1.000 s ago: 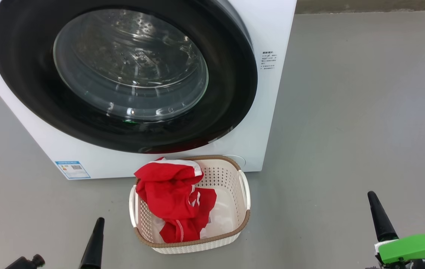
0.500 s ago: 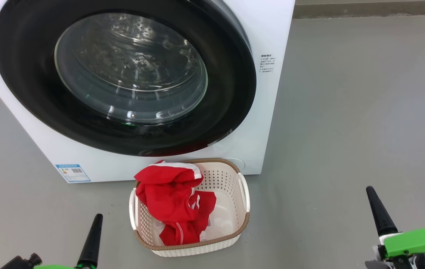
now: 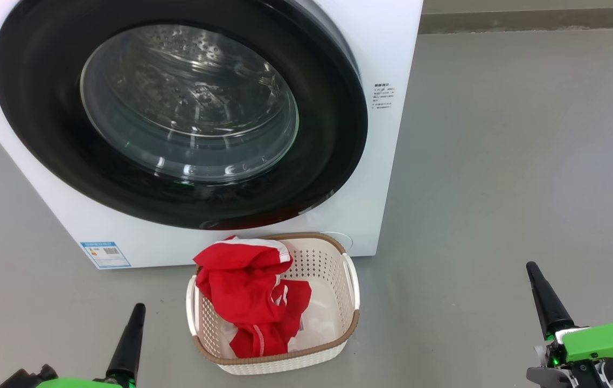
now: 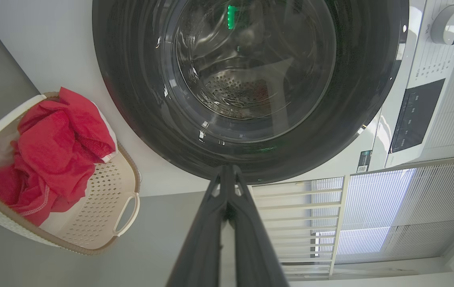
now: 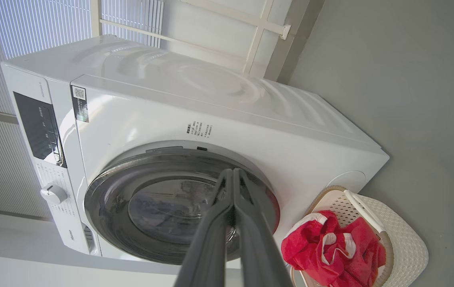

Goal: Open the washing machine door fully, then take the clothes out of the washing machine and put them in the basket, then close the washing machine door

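The washing machine [image 3: 392,43] stands on the grey floor [image 3: 500,161]. Its round door [image 3: 333,161] lies flat against the front. The black rim is glossy, and the steel drum [image 3: 188,97] shows through the bulging glass. A small blue label [image 3: 105,254] sits at the machine's lower corner on the robot's left. In the left wrist view a white knob [image 4: 450,18] can be seen on the control strip.

The basket [image 3: 341,331] is on the floor just in front of the machine, below the bottom of the door (whether it touches the machine I cannot tell). The red clothes [image 3: 242,291] are heaped in its left half. One fold with white trim rides up over the rim on the machine's side, and something pale lies under the heap on the basket's bottom.

The left gripper [image 3: 137,311] hangs low to the left of the basket, apart from it. Its two dark fingers are pressed together with nothing between them, as the left wrist view [image 4: 227,170] shows plainly. The right gripper [image 3: 533,274] is further off to the right, with a green casing [image 3: 605,340] behind it. It is likewise clenched and empty, its tips meeting in the right wrist view [image 5: 233,172].
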Robot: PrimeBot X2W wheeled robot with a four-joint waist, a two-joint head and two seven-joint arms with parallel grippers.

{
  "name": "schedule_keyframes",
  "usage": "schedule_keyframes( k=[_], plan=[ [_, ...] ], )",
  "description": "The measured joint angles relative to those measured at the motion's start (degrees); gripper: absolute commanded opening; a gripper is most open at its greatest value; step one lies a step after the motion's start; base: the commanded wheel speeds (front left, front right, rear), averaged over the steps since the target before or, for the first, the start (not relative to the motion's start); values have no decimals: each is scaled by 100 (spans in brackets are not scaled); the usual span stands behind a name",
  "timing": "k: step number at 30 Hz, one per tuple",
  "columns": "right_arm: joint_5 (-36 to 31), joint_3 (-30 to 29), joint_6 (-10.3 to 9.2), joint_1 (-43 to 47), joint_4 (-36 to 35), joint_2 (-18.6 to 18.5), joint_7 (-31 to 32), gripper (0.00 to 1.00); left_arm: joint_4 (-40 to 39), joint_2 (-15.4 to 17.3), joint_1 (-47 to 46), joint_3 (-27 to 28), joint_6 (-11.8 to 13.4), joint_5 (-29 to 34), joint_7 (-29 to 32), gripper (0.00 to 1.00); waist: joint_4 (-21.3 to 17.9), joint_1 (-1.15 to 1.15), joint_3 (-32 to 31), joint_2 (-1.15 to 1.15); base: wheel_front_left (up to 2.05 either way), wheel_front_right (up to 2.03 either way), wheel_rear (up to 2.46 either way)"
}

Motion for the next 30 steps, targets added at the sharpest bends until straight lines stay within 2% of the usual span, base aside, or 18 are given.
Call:
schedule_keyframes(
  k=[15, 30],
  plan=[
    [823, -60, -2, -125, 44, -1, 243, 0, 29, -2, -111, 94, 0, -922, 246, 0, -16, 0, -81, 0, 0, 0, 0],
    [870, -116, -4, -197, 47, 1, 268, 0, 34, -18, -111, 133, 0, -962, 253, 0, -16, 0, -81, 0, 0, 0, 0]
  ],
)
